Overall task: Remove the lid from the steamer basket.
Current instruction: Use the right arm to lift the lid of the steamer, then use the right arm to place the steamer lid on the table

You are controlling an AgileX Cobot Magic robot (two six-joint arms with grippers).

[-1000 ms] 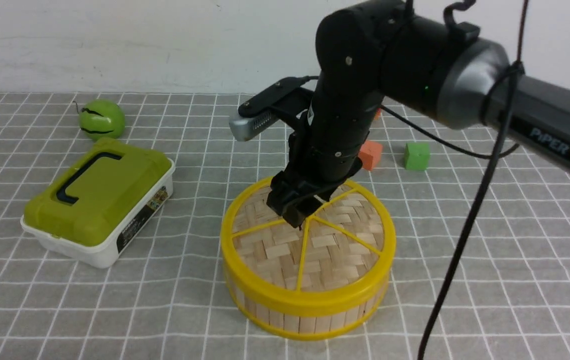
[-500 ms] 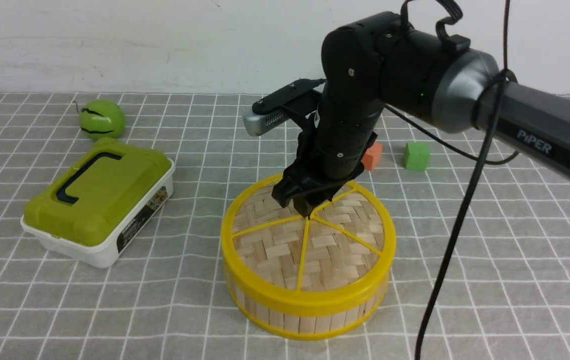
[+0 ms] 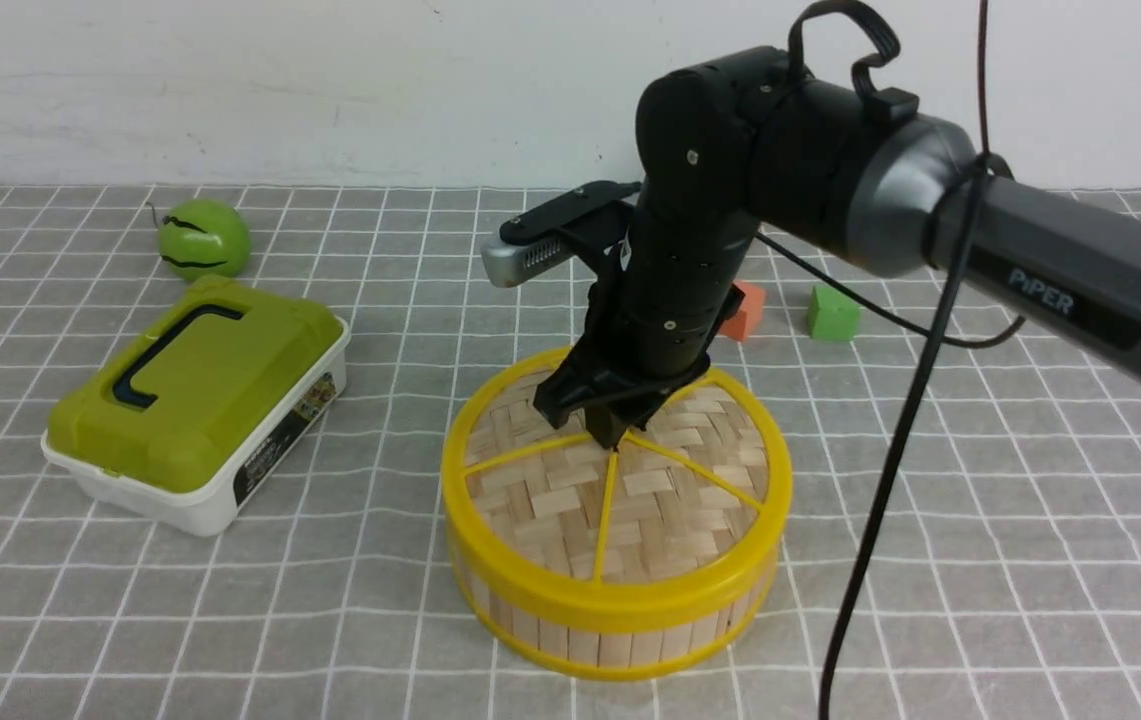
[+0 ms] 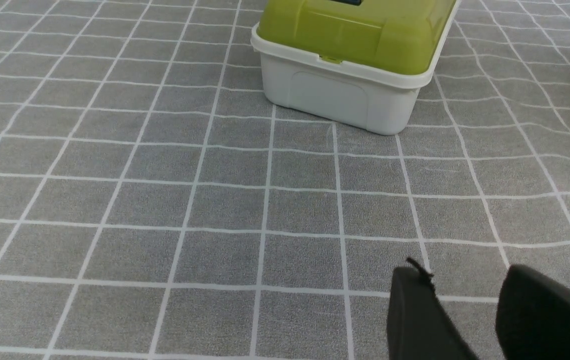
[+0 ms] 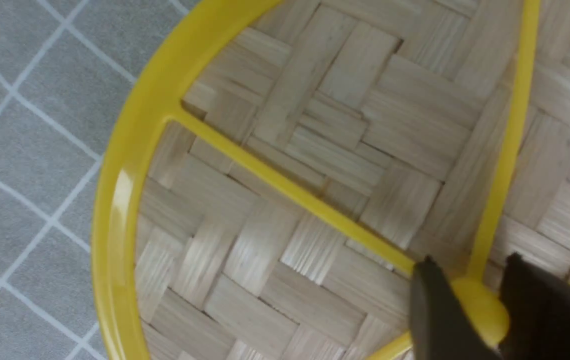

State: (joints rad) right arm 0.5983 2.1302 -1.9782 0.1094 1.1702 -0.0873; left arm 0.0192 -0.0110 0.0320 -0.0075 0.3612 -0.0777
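R pincer (image 3: pixel 610 432) narrowed round lid (image 3: pixel 630 500) knob (image 5: pixel 482 307) (woven, yellow-rimmed).

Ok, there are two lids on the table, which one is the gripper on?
The round woven bamboo lid on the steamer basket: the right gripper clasps its yellow centre knob. The olive-green box lid, off to the left, is untouched.

My right arm (image 3: pixel 1030 270) reaches forward, wrist bent straight down. My right gripper (image 3: pixel 608 435) pinches the lid (image 3: pixel 550 500) by its knob. My left gripper (image 4: pixel 484 322) hangs parted.
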